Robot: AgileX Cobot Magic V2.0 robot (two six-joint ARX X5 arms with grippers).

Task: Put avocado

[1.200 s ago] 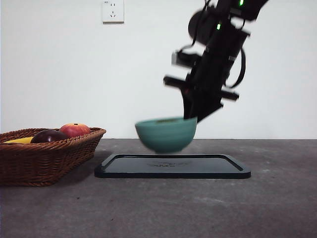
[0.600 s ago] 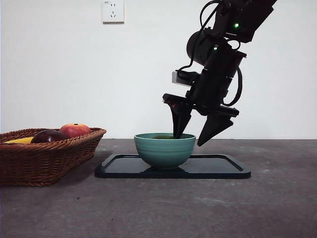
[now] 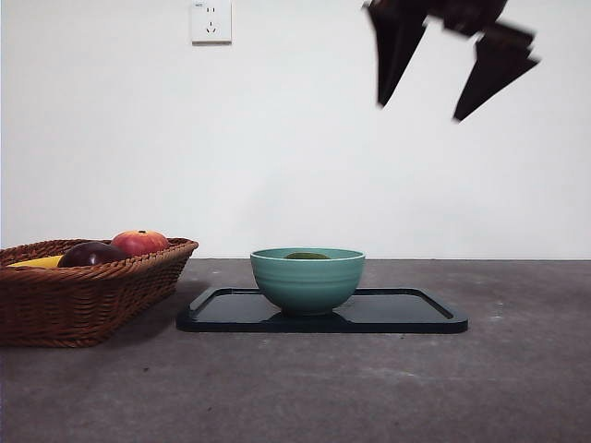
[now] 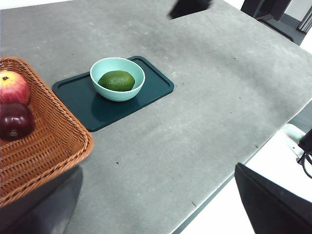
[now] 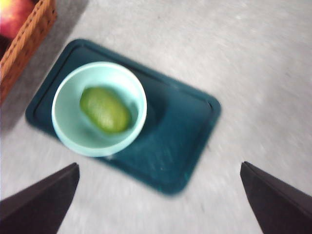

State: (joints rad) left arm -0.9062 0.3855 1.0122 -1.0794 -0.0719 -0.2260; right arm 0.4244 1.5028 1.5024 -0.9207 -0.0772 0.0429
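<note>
The green avocado (image 4: 117, 80) lies in the teal bowl (image 4: 104, 90), which stands on the dark tray (image 4: 156, 83). In the front view only the avocado's top (image 3: 307, 256) shows above the bowl's rim (image 3: 307, 277). In the right wrist view the avocado (image 5: 105, 109) lies in the bowl (image 5: 68, 131), far below. My right gripper (image 3: 443, 65) is open and empty, high above the tray (image 3: 406, 314). My left gripper (image 4: 156, 204) is open and empty, high over the table's near side.
A wicker basket (image 3: 83, 295) stands left of the tray and holds a red apple (image 3: 139, 242), a dark maroon fruit (image 3: 90, 254) and something yellow (image 3: 37, 262). A wall socket (image 3: 211, 20) is on the back wall. The table edge (image 4: 234, 170) runs near the left gripper.
My right gripper set the bowl down on the tray, opened, let go of it and rose high above. The bowl with the avocado stands still on the tray.
</note>
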